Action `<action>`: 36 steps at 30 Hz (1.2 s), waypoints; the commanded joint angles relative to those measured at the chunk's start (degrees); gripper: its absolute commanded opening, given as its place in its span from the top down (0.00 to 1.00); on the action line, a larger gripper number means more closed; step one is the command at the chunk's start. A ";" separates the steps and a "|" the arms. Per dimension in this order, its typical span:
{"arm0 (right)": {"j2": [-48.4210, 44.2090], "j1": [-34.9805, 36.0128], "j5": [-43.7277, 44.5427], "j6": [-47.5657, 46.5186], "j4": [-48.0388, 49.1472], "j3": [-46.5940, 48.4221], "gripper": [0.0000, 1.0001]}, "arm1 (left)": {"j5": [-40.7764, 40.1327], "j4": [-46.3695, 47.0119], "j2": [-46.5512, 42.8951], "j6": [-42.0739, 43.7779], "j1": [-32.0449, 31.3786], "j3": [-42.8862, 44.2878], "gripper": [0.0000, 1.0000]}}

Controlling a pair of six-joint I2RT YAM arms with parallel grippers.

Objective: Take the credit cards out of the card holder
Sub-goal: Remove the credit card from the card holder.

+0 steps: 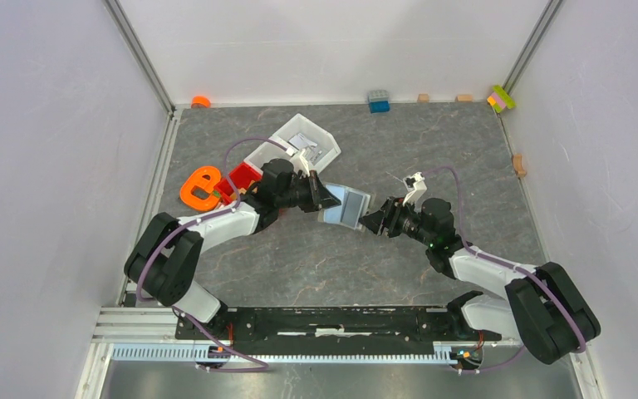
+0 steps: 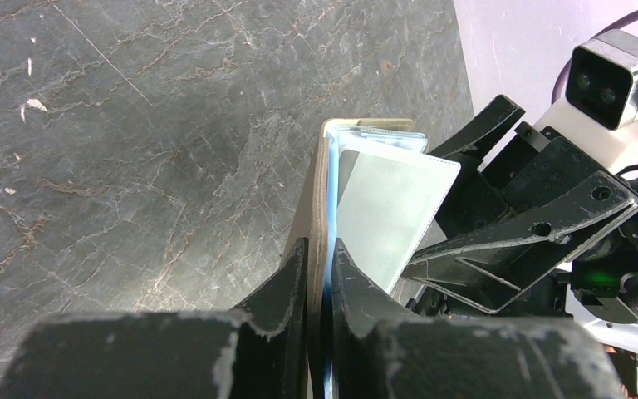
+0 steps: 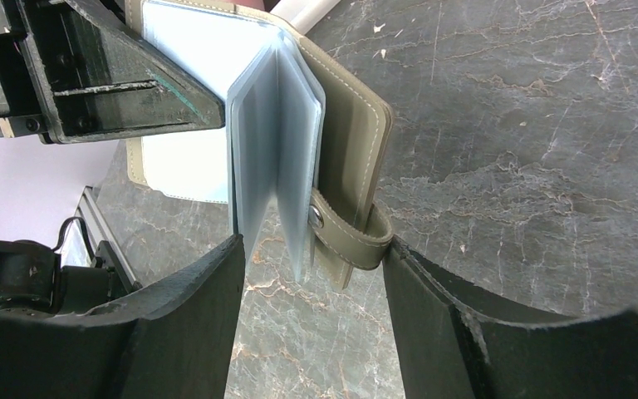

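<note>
left tool (image 2: pixel 320 253) pinching card holder (image 2: pixel 314 183) flap, mid-frame | right tool (image 3: pixel 311 249) spread around sleeves | credit cards (image 2: pixel 386 212) look light, stiff, slick: grip exposed edge

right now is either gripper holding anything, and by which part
The left gripper is shut on the card holder, pinching one cover flap at its edge. The right gripper holds nothing: its jaws stand open around the other flap.

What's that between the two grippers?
The card holder, in the top view: the left gripper pinches one flap, and the right gripper, open, straddles its strap end, seen in the right wrist view.
</note>
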 commanded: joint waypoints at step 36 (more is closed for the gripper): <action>-4.52 0.02 6.79 -1.78 -2.50 1.10 0.44 | 1.03 4.65 -3.76 1.16 0.04 0.07 0.98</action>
